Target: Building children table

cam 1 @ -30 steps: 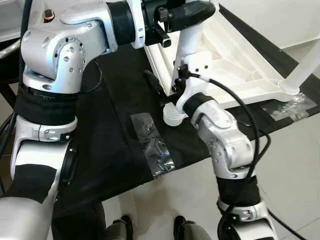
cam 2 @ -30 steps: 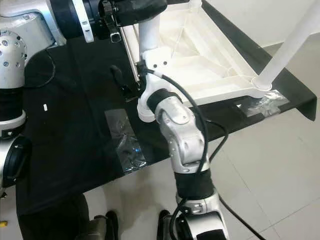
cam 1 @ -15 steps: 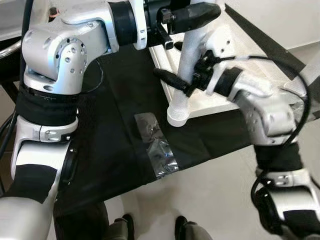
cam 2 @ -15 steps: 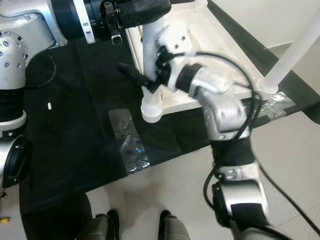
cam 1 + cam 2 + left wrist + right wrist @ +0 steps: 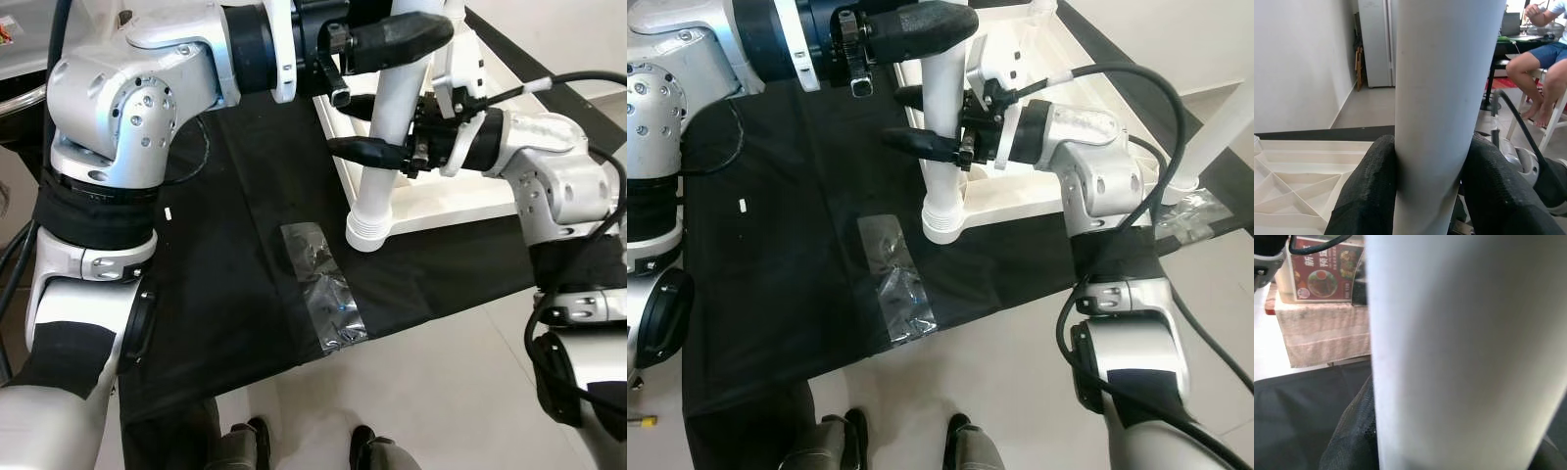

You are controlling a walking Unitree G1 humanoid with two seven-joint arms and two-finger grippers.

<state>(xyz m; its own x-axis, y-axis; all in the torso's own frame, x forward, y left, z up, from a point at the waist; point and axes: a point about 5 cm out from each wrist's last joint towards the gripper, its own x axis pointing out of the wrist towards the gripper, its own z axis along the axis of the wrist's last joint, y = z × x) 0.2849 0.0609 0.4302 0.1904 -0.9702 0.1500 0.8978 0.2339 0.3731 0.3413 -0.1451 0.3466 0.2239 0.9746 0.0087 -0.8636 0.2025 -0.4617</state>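
I hold table leg [image 5: 395, 117] pinched in both left gripper [image 5: 397, 39] and right gripper [image 5: 377, 152]; leg above tabletop [image 5: 460, 191] corner, not yet seated.

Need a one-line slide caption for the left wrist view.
Left pincer clamps the upright white table leg above the upturned white tabletop; a seated person behind.

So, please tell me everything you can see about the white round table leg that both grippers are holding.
The white round table leg is a smooth plastic-looking tube with a ribbed collar at its lower end. It stands nearly upright at the corner of the upturned white ribbed tabletop, on the black cloth. The left gripper clamps it high up; the right gripper clasps it lower.
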